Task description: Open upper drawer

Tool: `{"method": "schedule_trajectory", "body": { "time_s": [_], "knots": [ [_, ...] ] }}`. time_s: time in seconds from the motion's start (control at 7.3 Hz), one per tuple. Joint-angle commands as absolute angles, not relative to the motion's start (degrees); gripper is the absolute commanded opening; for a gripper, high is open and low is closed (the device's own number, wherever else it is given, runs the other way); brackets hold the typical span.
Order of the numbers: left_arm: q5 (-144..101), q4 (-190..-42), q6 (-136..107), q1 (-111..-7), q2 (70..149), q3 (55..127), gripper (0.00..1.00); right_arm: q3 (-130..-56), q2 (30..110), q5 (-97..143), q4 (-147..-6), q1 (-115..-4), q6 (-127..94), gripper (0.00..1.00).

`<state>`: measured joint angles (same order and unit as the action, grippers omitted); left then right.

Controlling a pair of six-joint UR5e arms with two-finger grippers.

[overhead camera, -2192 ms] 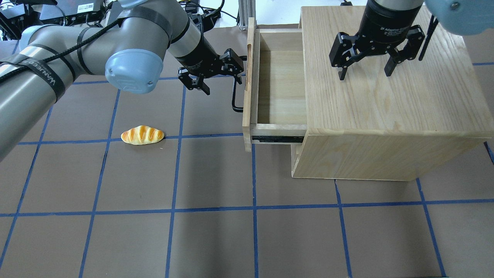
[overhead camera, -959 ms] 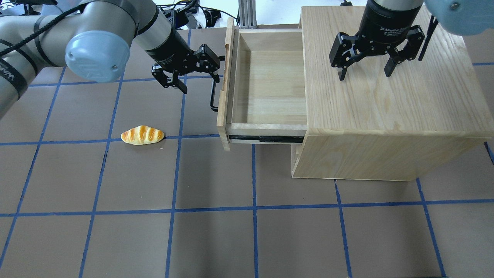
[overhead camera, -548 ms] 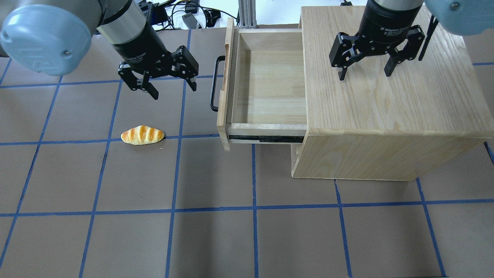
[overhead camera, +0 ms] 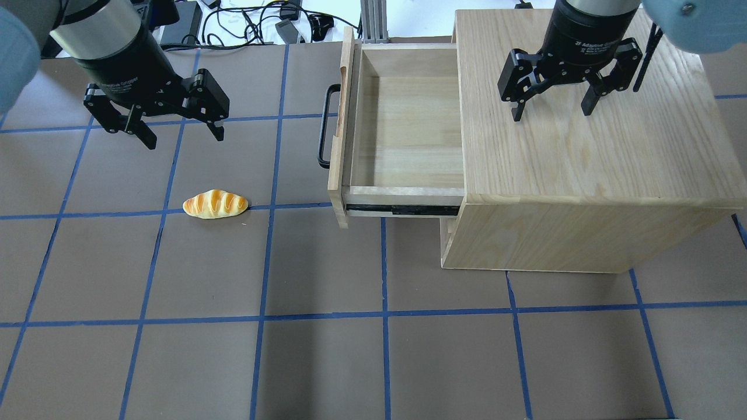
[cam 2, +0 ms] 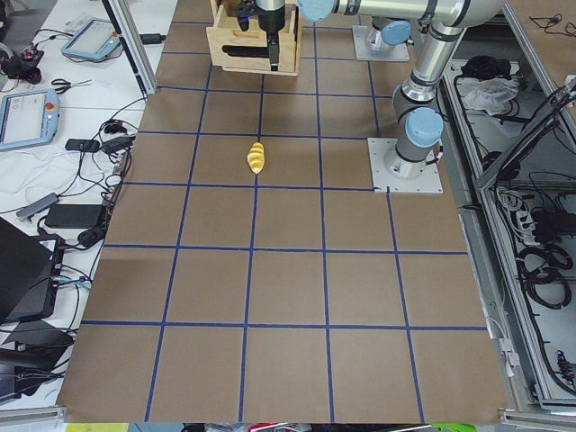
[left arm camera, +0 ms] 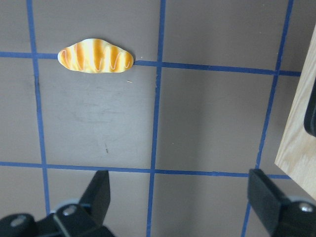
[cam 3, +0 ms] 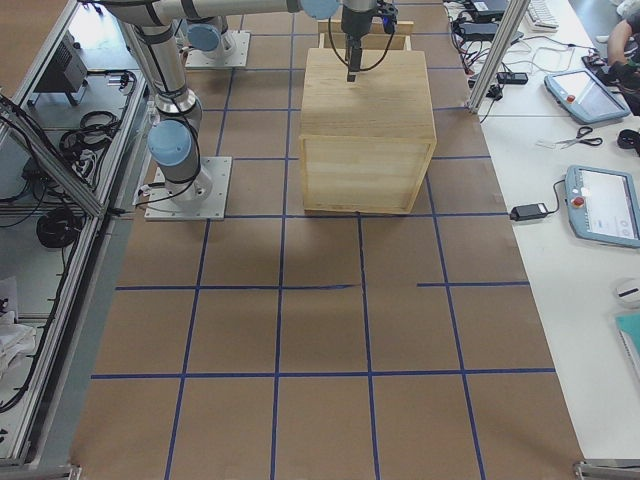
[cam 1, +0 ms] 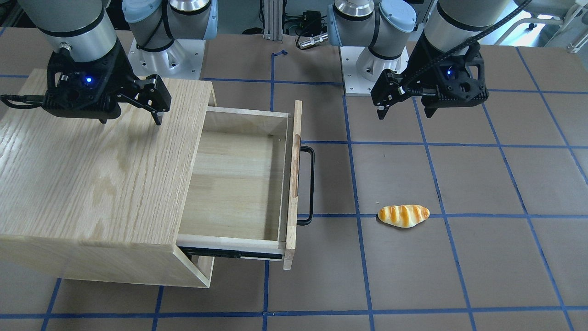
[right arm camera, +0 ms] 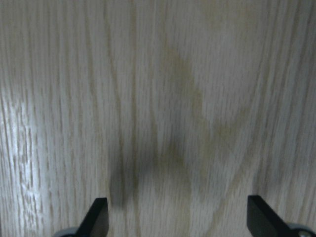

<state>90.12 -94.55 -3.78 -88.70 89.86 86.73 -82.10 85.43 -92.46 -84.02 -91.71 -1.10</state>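
Front-facing view, drawer: the wide light-wood upper drawer [cam 1: 234, 184] with a long black bar handle [cam 1: 312, 184] stands well out of the big oak-grain cabinet [cam 1: 92, 174], its pale wooden floor in plain sight.
Front-facing view, left gripper: the black two-finger left gripper [cam 1: 404, 112] hangs over the brown table with blue tape lines [cam 1: 482, 184], well apart from the cabinet on its drawer side, fingers spread.
Front-facing view, right gripper: the black right gripper [cam 1: 130, 118] hovers over the cabinet's top, fingers apart.
Front-facing view, bread: a golden striped bread roll [cam 1: 403, 215] lies on the table out beyond the handle.
Overhead view: the drawer juts from the cabinet's left face. The left gripper is clear of the handle, and the roll lies nearer the camera than that gripper.
Side views: the cabinet sits at the table's far or near end; I cannot tell the grippers' state from here.
Left wrist view: two dark fingers [left arm camera: 98, 192] stand wide apart above the tape grid, with the roll ahead and the drawer front at the edge.
Right wrist view: both fingers [right arm camera: 98, 217] are spread over the cabinet's oak grain, not touching it.
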Motion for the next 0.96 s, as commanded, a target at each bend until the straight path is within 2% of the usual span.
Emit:
{"method": "schedule_trajectory", "body": {
  "time_s": [0.0,0.82],
  "knots": [
    [90.4,-93.3,-3.2,-88.5,89.8,87.1,1.0,-82.1,85.4,-92.5,-84.0,-91.7,-1.1,1.0],
    [90.6,-91.8,-1.6,-88.4,89.6,86.9,1.0,-82.1,85.4,-92.5,-84.0,-91.8,-1.1,1.0]
  ]
}}
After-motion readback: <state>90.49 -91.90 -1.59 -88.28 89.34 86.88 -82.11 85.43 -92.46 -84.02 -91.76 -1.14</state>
